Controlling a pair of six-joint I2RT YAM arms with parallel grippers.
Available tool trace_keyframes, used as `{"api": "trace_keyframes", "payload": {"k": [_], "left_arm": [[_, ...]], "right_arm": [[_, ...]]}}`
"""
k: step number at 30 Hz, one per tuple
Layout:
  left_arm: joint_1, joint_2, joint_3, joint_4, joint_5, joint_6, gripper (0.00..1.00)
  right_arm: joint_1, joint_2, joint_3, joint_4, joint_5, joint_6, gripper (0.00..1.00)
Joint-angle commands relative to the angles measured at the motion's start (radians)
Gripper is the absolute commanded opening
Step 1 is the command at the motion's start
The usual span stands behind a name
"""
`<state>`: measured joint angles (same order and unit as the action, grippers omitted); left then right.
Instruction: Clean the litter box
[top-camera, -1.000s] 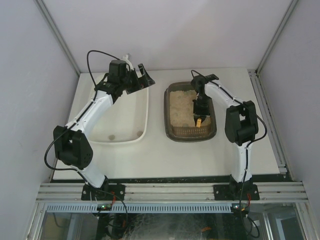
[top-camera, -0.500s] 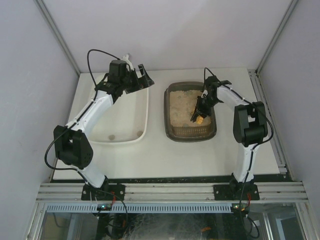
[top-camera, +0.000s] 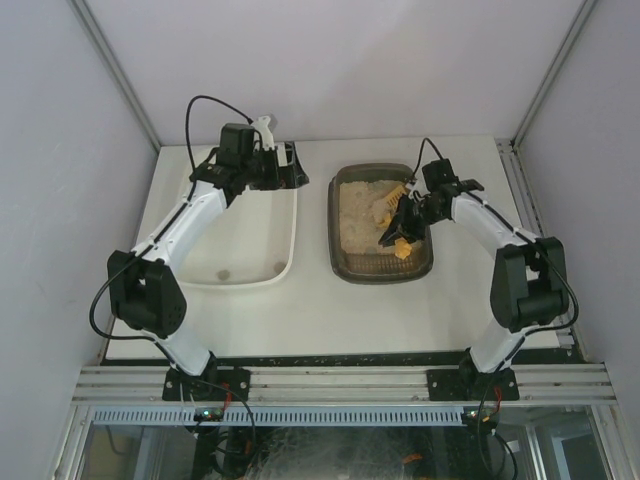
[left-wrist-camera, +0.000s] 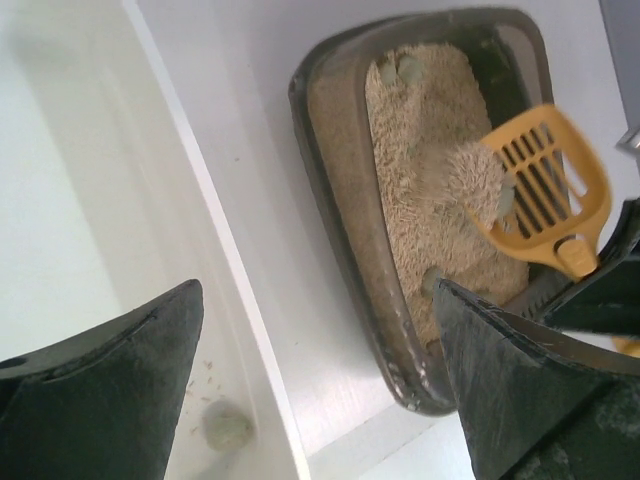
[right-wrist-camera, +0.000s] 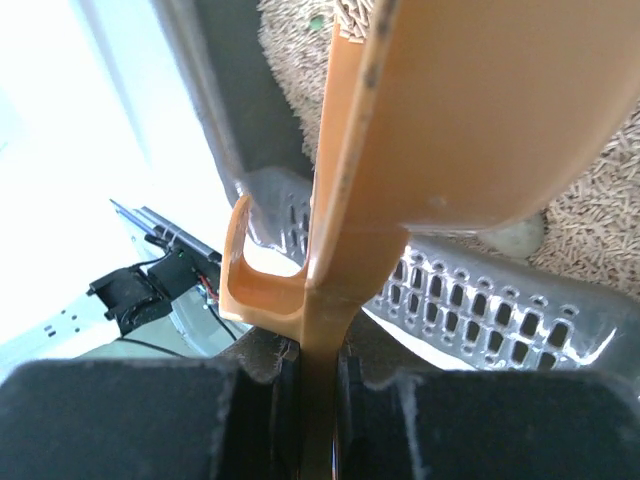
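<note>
The litter box (top-camera: 335, 232) is a dark tray of beige litter, right of centre on the table. My right gripper (top-camera: 408, 222) hangs over its right half, shut on the handle of a yellow slotted scoop (top-camera: 388, 210). The scoop's blade carries a heap of litter and a grey clump (left-wrist-camera: 505, 200). In the right wrist view the scoop (right-wrist-camera: 480, 110) fills the frame, with its handle pinched in my right gripper (right-wrist-camera: 318, 365). Grey clumps (left-wrist-camera: 400, 68) lie at the litter's far end. My left gripper (top-camera: 293, 166) hangs open and empty above the white tub's back right corner.
A white tub (top-camera: 292, 235) stands left of the litter box, with two grey clumps (top-camera: 226, 272) on its floor, one also seen in the left wrist view (left-wrist-camera: 227, 427). The box's near end is a perforated grey grid (right-wrist-camera: 480, 310). Enclosure walls close in the table.
My right arm has swung out to the right and turned the scoop, whose blade now points back with litter on it. My left gripper turned slightly.
</note>
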<state>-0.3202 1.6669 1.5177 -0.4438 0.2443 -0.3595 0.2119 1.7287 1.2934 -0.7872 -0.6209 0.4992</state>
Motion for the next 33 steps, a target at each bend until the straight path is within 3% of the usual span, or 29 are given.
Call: {"api": "trace_keyframes", "payload": {"k": [1, 9, 18, 22, 26, 29, 33], "left_arm": [[0.001, -0.021, -0.005, -0.061, 0.111, 0.150, 1.00], [0.002, -0.089, -0.041, -0.110, 0.071, 0.253, 1.00], [0.001, -0.161, -0.120, -0.130, -0.059, 0.367, 1.00], [0.001, -0.166, -0.128, -0.175, -0.106, 0.415, 1.00], [0.001, -0.192, -0.157, -0.187, -0.111, 0.469, 1.00], [0.002, -0.218, -0.187, -0.171, -0.095, 0.487, 1.00], [0.001, -0.234, -0.205, -0.156, -0.101, 0.489, 1.00]], "right_arm": [[-0.004, -0.073, -0.080, 0.106, -0.067, 0.006, 0.00], [-0.032, -0.189, -0.383, 0.562, -0.240, 0.089, 0.00], [-0.088, -0.332, -0.616, 1.034, -0.370, 0.218, 0.00], [-0.147, -0.355, -0.678, 1.128, -0.388, 0.269, 0.00], [-0.114, -0.365, -0.690, 1.140, -0.419, 0.264, 0.00], [-0.185, -0.368, -0.736, 1.237, -0.422, 0.333, 0.00], [-0.087, -0.368, -0.683, 1.109, -0.401, 0.240, 0.00]]}}
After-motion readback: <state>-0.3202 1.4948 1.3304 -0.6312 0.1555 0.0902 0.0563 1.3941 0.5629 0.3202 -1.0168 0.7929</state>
